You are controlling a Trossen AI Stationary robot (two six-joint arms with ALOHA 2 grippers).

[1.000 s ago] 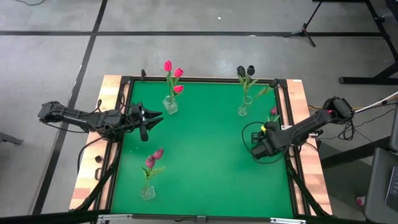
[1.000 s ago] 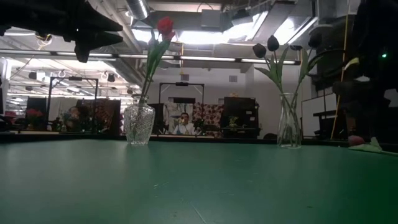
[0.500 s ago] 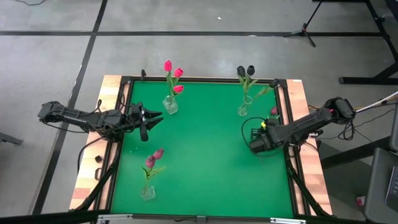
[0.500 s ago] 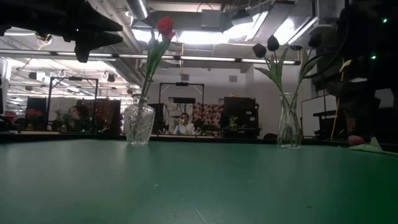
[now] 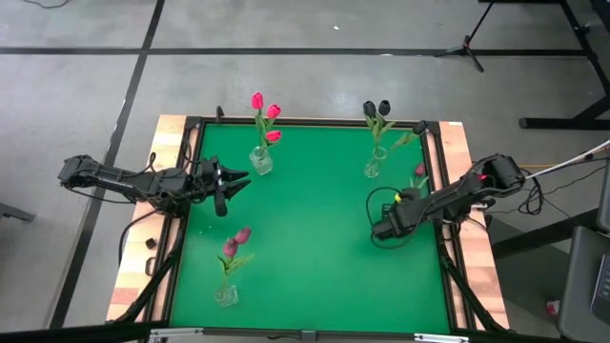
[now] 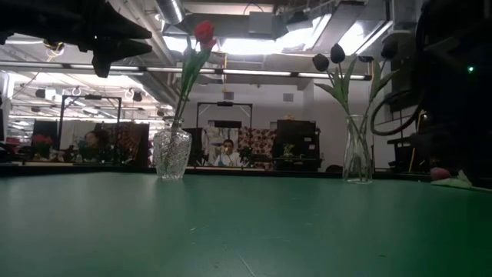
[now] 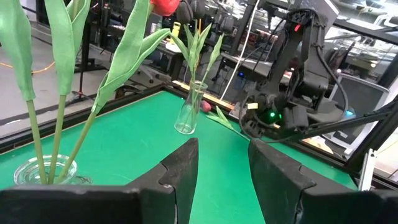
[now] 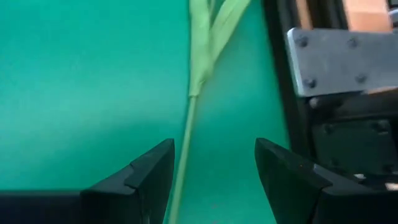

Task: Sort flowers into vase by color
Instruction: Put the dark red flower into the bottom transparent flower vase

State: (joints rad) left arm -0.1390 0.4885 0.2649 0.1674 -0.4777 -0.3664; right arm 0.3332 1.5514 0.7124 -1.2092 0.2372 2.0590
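Observation:
Three glass vases stand on the green mat. The far-left vase [image 5: 259, 160] holds three pink-red tulips, the far-right vase [image 5: 374, 167] three near-black ones, and the near-left vase [image 5: 226, 293] two maroon-pink ones. One loose tulip [image 5: 418, 173] with a pink head lies on the mat by the right edge. My right gripper [image 5: 379, 232] is open and low over the loose tulip's stem [image 8: 184, 140], its fingers on either side without touching. My left gripper [image 5: 243, 178] waits open in the air near the far-left vase.
The mat's raised black frame [image 8: 280, 74] runs close beside the loose tulip, and wooden boards [image 5: 467, 152] lie beyond it. The middle of the mat [image 5: 305, 219] is bare. In the low view a person [image 6: 225, 154] shows far behind the table.
My right arm has shifted a little toward the table's left and near edges, carrying its gripper with it. The left arm, the vases and the flowers have kept still.

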